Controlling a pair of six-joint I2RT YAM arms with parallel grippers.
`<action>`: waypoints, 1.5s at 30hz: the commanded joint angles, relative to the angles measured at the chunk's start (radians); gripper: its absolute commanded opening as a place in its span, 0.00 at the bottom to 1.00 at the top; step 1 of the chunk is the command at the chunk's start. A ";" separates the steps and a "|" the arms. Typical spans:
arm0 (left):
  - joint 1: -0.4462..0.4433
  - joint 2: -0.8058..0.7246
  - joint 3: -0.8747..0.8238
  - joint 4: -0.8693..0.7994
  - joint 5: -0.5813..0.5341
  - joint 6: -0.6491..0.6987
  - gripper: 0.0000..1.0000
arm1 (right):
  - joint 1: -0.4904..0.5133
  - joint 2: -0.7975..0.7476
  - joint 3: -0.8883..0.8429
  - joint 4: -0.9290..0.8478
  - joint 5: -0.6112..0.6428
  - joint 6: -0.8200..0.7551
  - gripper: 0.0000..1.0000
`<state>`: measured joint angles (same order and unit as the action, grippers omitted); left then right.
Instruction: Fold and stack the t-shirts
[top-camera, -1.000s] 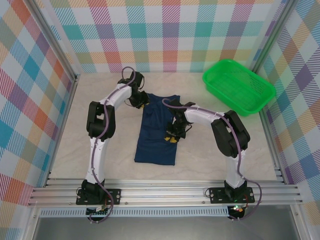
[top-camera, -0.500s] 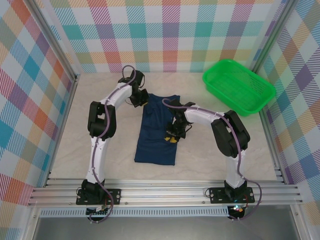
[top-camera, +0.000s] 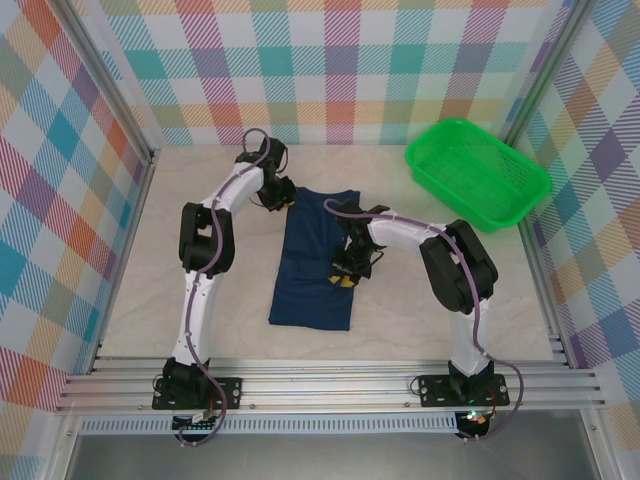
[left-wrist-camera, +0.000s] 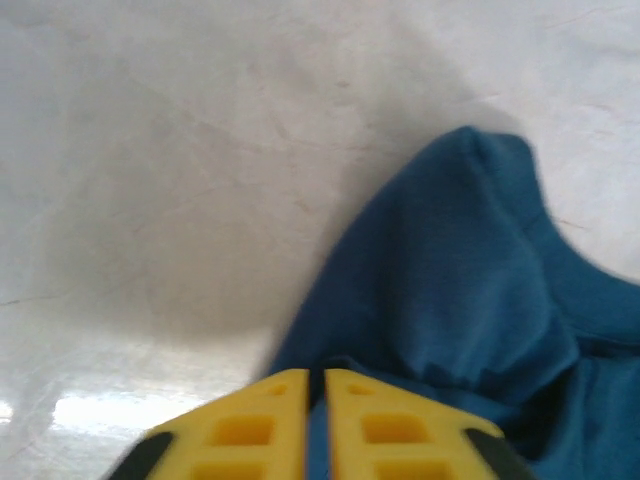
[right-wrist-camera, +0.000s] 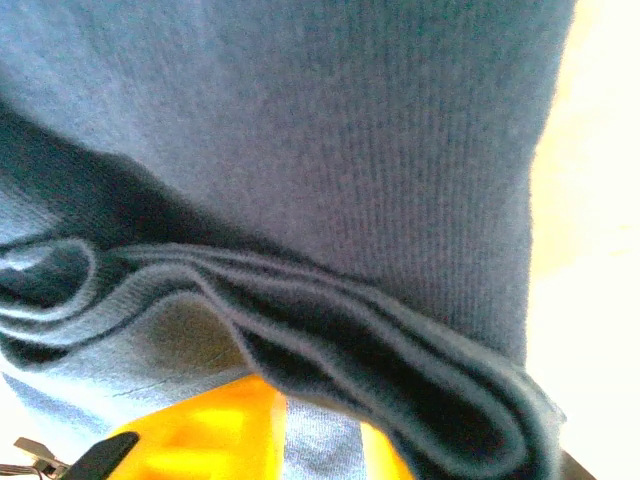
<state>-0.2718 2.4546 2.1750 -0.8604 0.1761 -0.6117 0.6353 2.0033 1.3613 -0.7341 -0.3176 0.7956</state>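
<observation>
Item one: a green plastic basket (top-camera: 480, 178) of open lattice weave, rectangular with rounded corners, standing empty at the far right of a pale, faintly veined tabletop (top-camera: 420, 305), set askew to the table's edges. Item two: wall panels (top-camera: 340, 70) in pastel plaid enclosing the table on the left, far and right sides, held by slanting silver posts (top-camera: 105, 85). Item three: a ribbed aluminium rail (top-camera: 330, 385) running the whole near edge.

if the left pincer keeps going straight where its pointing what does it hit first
The t-shirt: its navy cloth bunches right at the left pincer tips, likely touching them. Past that edge lies the table, though depth is unclear.
</observation>
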 joint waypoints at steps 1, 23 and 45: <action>0.013 -0.011 0.024 -0.080 -0.052 0.018 0.32 | 0.001 -0.060 -0.018 0.001 0.009 -0.004 0.29; -0.162 -1.032 -1.404 0.154 0.291 -0.186 0.41 | 0.079 -0.395 -0.531 0.185 -0.176 0.280 0.49; -0.210 -0.950 -1.461 0.327 0.216 -0.249 0.10 | 0.128 -0.456 -0.529 0.281 -0.112 0.514 0.43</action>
<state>-0.4595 1.4864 0.7029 -0.5613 0.4183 -0.8509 0.7410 1.5997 0.7807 -0.4896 -0.4526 1.2930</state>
